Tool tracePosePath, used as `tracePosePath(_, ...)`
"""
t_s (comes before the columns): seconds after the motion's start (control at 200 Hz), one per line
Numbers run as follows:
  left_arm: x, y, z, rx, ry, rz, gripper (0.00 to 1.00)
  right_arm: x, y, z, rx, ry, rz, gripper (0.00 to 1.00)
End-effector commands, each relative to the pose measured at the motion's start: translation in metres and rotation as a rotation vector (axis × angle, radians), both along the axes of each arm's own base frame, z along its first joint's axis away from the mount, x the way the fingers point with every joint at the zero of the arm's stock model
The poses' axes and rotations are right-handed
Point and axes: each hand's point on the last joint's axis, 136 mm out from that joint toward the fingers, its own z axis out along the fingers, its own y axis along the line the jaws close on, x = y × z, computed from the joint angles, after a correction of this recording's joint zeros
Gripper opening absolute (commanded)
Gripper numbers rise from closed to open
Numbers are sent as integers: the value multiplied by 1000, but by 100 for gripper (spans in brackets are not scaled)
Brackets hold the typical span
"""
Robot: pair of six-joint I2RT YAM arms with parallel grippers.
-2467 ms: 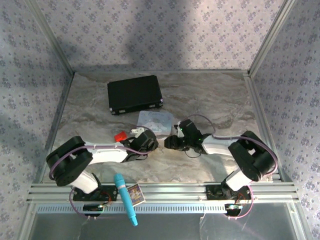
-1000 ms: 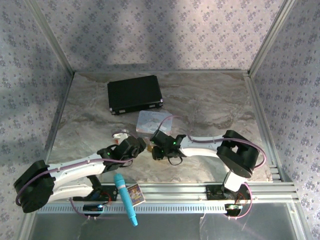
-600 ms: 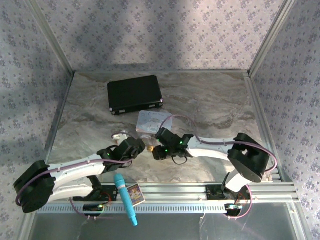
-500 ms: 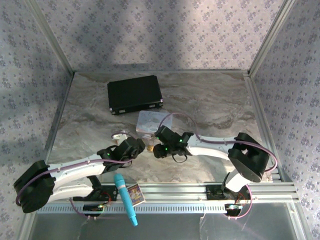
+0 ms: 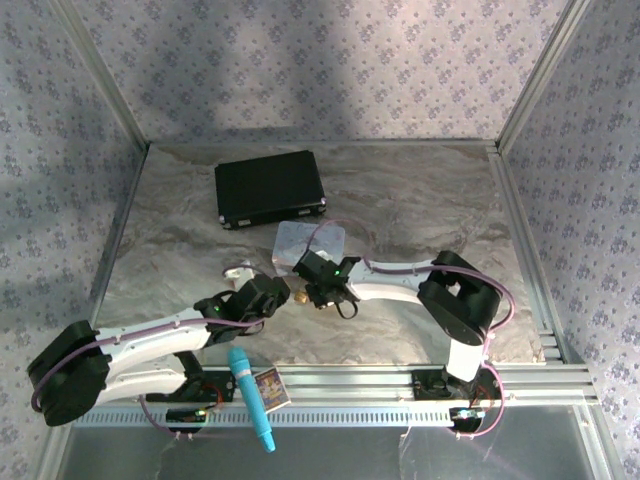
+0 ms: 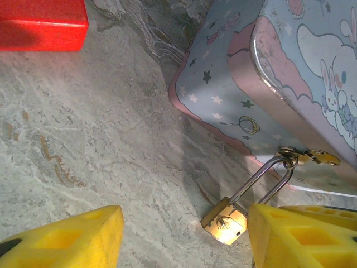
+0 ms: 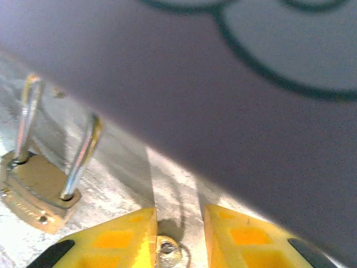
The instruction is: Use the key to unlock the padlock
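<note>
**Key pinched, padlock on tin latch**

Right gripper fingers are pressed on the key, just beside the pastel tin. Left gripper fingers are spread wide either side of the padlock. Its shackle is hooked through the tin's latch.

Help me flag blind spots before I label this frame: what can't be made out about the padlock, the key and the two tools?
- The key: right wrist view, probably the silvery bit between the right tool's fingers, cut off by the bottom edge; grip unclear.
- The padlock: top view, a gold speck, too small for detail.
- The tin: right wrist view, blurred, too close to the lens.
</note>
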Motion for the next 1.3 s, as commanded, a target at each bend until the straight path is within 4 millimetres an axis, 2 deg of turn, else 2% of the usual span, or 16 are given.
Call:
tracePosePath(0.0,1,7,2,8,-16,25,60,-3,-25,-11,-99,4,-73,28)
tracePosePath(0.16,3,4,1,7,-18,24,59,-16,-37,-17,-65,60,-143,28)
tracePosePath(0.29,3,-1,-2,2,-6,11,59,-27,-35,-18,-20,107,-153,28)
tracePosePath(0.595,2,-1,-3,-6,-2,10,59,-50,-62,-18,-85,139,-188,27)
tracePosePath(0.8,1,2,-1,-8,-9,18,59,-74,-43,-3,18,172,-49,27)
tracePosePath(0.885,1,1,0,-10,-10,19,59,-77,-38,8,87,142,8,30)
tracePosePath(0.935,1,1,0,-11,-10,18,59,-71,-39,18,105,105,27,37)
tracePosePath(0.964,0,0,0,-11,-10,15,59,-68,-40,24,113,77,52,47)
tracePosePath(0.979,0,0,-1,-10,-10,15,59,-66,-40,27,118,67,60,60)
tracePosePath(0.999,0,-1,0,-12,-11,13,59,-63,-41,30,124,59,68,91)
tracePosePath(1.004,0,-1,0,-12,-11,13,59,-62,-41,32,126,56,67,95)
tracePosePath(1.029,0,-1,0,-10,-12,12,59,-55,-42,37,124,37,73,99)
tracePosePath(1.084,0,-2,1,-8,-14,10,59,-45,-43,45,113,13,97,98)
tracePosePath(1.164,0,-2,3,-5,-18,10,59,-38,-26,53,174,-4,201,83)
tracePosePath(1.259,0,-1,5,-6,-24,11,59,-32,-9,51,224,35,267,49)
tracePosePath(1.294,0,0,6,-6,-25,13,59,-31,-3,48,228,42,278,42)
